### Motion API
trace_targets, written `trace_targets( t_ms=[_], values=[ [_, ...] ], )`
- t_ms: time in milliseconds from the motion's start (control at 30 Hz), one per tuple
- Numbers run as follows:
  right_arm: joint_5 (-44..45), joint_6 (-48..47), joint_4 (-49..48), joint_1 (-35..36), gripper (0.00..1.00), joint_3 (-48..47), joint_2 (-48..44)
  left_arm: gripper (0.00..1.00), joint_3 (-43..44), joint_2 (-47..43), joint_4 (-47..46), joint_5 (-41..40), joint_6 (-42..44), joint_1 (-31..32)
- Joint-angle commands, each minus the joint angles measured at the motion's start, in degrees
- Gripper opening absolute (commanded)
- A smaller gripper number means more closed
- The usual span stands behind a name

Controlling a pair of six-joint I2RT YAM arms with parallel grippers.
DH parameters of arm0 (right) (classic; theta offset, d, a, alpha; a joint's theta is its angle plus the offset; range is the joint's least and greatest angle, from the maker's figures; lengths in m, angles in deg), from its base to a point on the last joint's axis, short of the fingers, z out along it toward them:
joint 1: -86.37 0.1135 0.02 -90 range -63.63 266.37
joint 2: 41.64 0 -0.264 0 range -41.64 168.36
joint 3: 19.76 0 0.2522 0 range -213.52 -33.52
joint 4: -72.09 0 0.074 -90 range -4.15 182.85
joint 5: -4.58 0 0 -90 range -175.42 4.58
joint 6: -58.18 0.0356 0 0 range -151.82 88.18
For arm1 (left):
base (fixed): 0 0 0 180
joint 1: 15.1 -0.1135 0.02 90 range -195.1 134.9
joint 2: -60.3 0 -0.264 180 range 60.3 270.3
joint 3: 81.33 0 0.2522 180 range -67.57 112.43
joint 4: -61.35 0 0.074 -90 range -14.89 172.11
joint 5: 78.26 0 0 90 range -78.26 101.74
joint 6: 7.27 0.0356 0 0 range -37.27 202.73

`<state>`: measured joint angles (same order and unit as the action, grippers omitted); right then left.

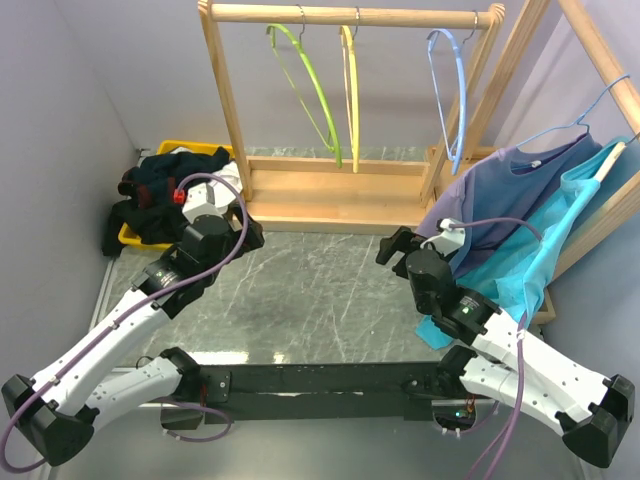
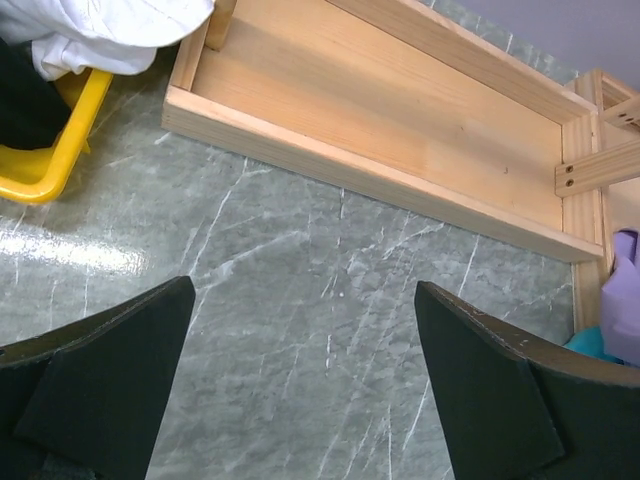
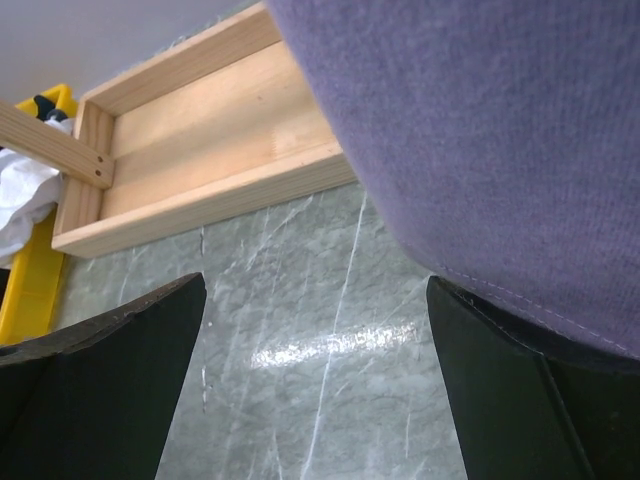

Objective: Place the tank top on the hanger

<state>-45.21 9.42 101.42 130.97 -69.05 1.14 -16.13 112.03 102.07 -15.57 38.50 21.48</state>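
Left pincer (image 2: 304, 285) and right pincer (image 3: 315, 280) both gape empty — the tank top (image 1: 150, 185) lies heaped in the yellow bin (image 1: 216, 150) ahead-left of the left one, the lime-green hanger (image 1: 310, 90) up ahead on its rail — so pinch only a red-trimmed strap.

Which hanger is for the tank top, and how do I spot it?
Find the wooden rack at the back. Three bare hangers hang from its top rail. The lime-green hanger is leftmost, beside the yellow hanger and light blue hanger.
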Motion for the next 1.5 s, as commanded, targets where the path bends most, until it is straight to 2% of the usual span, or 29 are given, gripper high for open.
trace_targets(
  t_ms=[0, 200, 300, 333, 433, 467, 533, 633, 833, 1000, 1067, 1100, 1133, 1167, 1233, 1333, 1467],
  values=[
    [0.0, 0.1, 0.7, -0.1, 1.0, -0.5, 0.1, 0.99, -0.5, -0.6, -1.6, -0.8, 0.5, 0.1],
    [-2.6, -1.2, 0.6, 0.0, 1.0, 0.0, 0.0, 0.99, 0.6, -0.7, -2.0, -4.4, -0.9, 0.0],
    [-4.6, -2.8, -0.5, -0.1, 1.0, 0.2, -0.5, 0.99, 2.8, 1.2, -1.6, -9.4, -2.4, -1.6],
    [-6.4, -3.3, -0.8, 0.0, 1.0, 0.2, -0.5, 0.99, 3.5, 2.1, -1.9, -9.3, -2.2, -3.3],
    [-8.6, -4.1, -0.8, -0.2, 1.0, -0.2, -0.3, 0.94, 7.5, 7.1, -3.4, -2.3, -1.7, -16.2],
    [-9.1, -4.4, -1.6, -0.1, 1.0, -0.2, -0.3, 0.93, 8.3, 8.6, -4.5, -0.7, -1.7, -23.0],
    [-10.5, -4.8, -2.7, 0.0, 1.0, 0.4, -0.4, 0.92, 11.0, 13.0, -5.6, -1.3, -1.9, -28.5],
    [-11.9, -5.3, -2.9, -0.1, 1.0, 0.5, -0.3, 0.89, 16.3, 21.0, -4.2, -5.7, -2.3, -32.1],
    [-14.9, -5.5, -3.6, -0.1, 1.0, 1.1, -0.3, 0.76, 24.2, 36.7, -5.3, -2.5, -1.3, -42.0],
    [-15.6, -5.7, -4.3, -0.1, 1.0, 2.2, -0.9, 0.74, 31.9, 48.2, -1.4, -2.6, -0.8, -45.0],
    [-14.9, -6.2, -4.2, -0.1, 1.0, 2.4, -1.0, 0.63, 32.8, 49.4, -2.4, -0.6, -0.3, -46.1],
    [-14.8, -6.3, -4.1, -0.1, 1.0, 2.3, -1.1, 0.47, 33.4, 49.7, -2.9, 1.4, 0.1, -46.2],
    [-14.8, -6.3, -4.0, -0.1, 1.0, 2.3, -1.2, 0.39, 33.8, 49.5, -3.4, 2.3, 1.3, -46.3],
    [-15.0, -6.4, -3.7, -0.1, 1.0, 2.0, -1.3, 0.22, 35.2, 49.1, -4.6, 3.4, 2.0, -46.4],
    [-16.4, -6.6, -3.4, 0.0, 1.0, 1.8, -1.5, 0.11, 36.7, 46.7, -5.6, 8.3, 3.7, -47.0],
    [-17.0, -7.1, -3.2, -0.1, 1.0, 1.6, -2.7, 0.01, 40.0, 41.5, -6.7, 11.7, 5.6, -47.3],
    [-17.3, -7.7, -2.7, 0.0, 1.0, 0.9, -4.1, 0.01, 45.9, 35.6, -7.9, 14.2, 7.7, -47.2]
  ],
)
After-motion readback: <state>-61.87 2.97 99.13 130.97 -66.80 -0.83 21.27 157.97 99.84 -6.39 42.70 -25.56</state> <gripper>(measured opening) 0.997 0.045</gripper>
